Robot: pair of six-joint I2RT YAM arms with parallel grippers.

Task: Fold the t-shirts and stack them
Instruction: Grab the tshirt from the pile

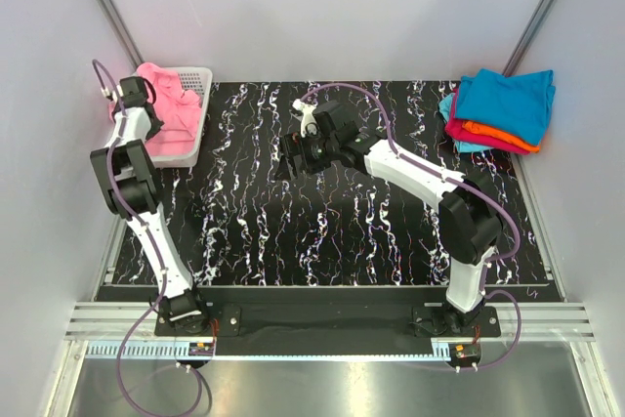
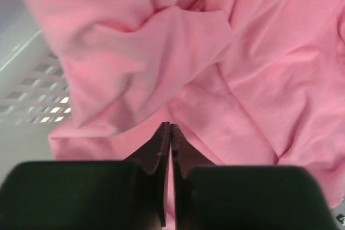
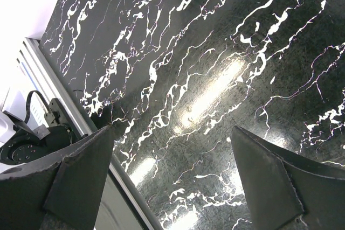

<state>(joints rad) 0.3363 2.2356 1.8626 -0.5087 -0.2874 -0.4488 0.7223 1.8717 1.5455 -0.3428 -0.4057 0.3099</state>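
A bright pink t-shirt (image 1: 168, 104) lies crumpled in the white mesh basket (image 1: 198, 134) at the back left. My left gripper (image 1: 145, 104) is down in the basket. In the left wrist view its jaws (image 2: 170, 125) are closed, with a thin sliver of pink cloth (image 2: 259, 79) between them. A stack of folded t-shirts (image 1: 500, 104) sits at the back right: teal on top, with orange and magenta beneath. My right gripper (image 1: 293, 157) hovers open and empty over the middle of the black marbled table (image 1: 322, 231). Its fingers (image 3: 81, 160) are spread wide over bare table (image 3: 205, 79).
The basket's mesh wall (image 2: 38, 90) shows at the left of the left wrist view. White enclosure walls stand behind and at both sides. A metal rail (image 1: 322, 324) runs along the near edge by the arm bases.
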